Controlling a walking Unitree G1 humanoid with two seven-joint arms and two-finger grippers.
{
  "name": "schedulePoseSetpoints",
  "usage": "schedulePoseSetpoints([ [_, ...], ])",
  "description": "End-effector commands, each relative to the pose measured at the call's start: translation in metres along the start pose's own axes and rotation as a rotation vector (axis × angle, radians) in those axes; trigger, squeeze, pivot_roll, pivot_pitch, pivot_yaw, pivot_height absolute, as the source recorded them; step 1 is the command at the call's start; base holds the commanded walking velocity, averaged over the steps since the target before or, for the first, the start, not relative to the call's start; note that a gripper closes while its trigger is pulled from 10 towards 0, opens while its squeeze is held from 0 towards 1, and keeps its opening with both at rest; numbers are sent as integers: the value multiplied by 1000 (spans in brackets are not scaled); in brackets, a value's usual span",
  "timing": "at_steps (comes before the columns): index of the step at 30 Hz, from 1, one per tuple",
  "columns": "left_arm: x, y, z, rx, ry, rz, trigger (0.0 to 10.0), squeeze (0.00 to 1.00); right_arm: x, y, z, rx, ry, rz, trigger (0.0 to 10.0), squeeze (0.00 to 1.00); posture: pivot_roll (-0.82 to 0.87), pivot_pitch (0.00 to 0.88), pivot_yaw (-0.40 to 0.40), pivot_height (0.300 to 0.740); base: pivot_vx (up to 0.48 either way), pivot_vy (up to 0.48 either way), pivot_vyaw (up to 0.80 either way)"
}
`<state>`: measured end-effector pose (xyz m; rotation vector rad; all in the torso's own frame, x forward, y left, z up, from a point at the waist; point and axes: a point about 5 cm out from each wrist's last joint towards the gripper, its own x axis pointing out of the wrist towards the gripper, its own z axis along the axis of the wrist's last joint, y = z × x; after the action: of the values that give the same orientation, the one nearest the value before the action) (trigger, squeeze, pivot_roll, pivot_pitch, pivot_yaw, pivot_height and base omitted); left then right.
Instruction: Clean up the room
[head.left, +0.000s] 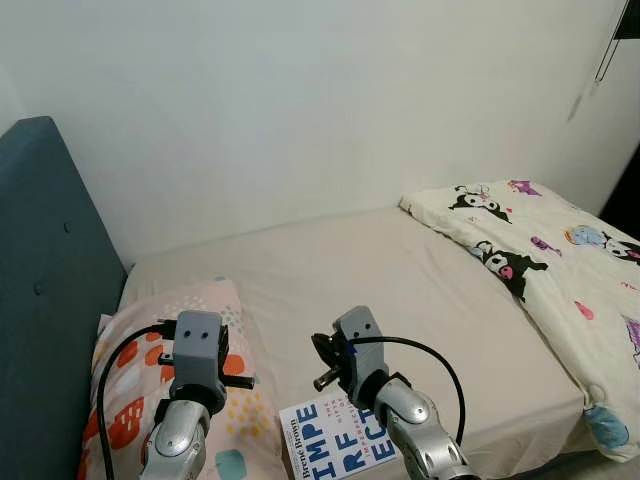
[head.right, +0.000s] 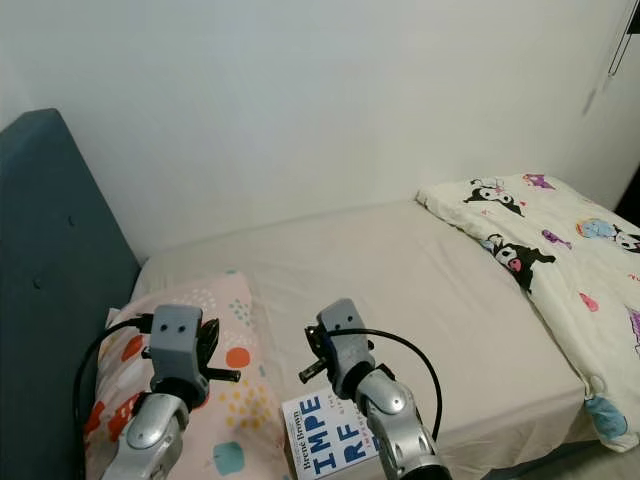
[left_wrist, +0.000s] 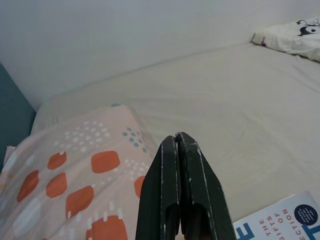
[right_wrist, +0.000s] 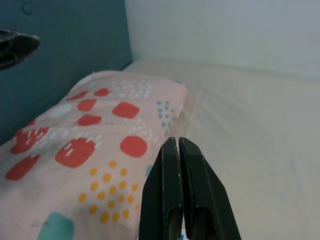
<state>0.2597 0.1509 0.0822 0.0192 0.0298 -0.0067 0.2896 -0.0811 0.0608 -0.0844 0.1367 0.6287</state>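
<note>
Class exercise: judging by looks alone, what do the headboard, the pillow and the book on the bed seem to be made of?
Headboard: probably padded blue fabric, matt, with button tufts.
Pillow: soft printed cloth, likely cotton; it creases and sags.
Book: paper with a smooth, stiff printed cover.

Pink pillow (head.left: 140, 370) with orange spots, teal headboard (head.left: 45, 260), cream cartoon-print quilt (head.left: 550, 260), white blue-lettered book (head.left: 335, 450)

Bare sheet (head.left: 400, 290) lies open between pillow (head.left: 150, 370) and, seemingly bunched, quilt (head.left: 540, 250).

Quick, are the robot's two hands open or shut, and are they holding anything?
Left gripper: shut, holding nothing, over the pillow.
Right gripper: shut, holding nothing, above the book.
</note>
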Motion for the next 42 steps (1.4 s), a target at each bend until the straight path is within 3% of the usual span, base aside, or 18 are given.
schedulePoseSetpoints([
  [1,2,5,-6,7,32,12,10000,0,5,1,6,6,-32,-6,10000,0,-51,0,-4,740,0,0,0],
  [12,6,9,-9,4,65,54,10000,0,6,-11,1,-20,9,-118,10000,0,-69,0,3,740,0,0,0],
  [17,4,7,-9,21,60,45,10000,0,4,-12,-1,41,3,-113,10000,0,-65,0,-4,740,0,0,0],
  [42,-7,3,-14,48,59,42,10000,0,3,-12,-13,-7,59,-134,10000,0,-54,0,-12,740,0,0,0],
])
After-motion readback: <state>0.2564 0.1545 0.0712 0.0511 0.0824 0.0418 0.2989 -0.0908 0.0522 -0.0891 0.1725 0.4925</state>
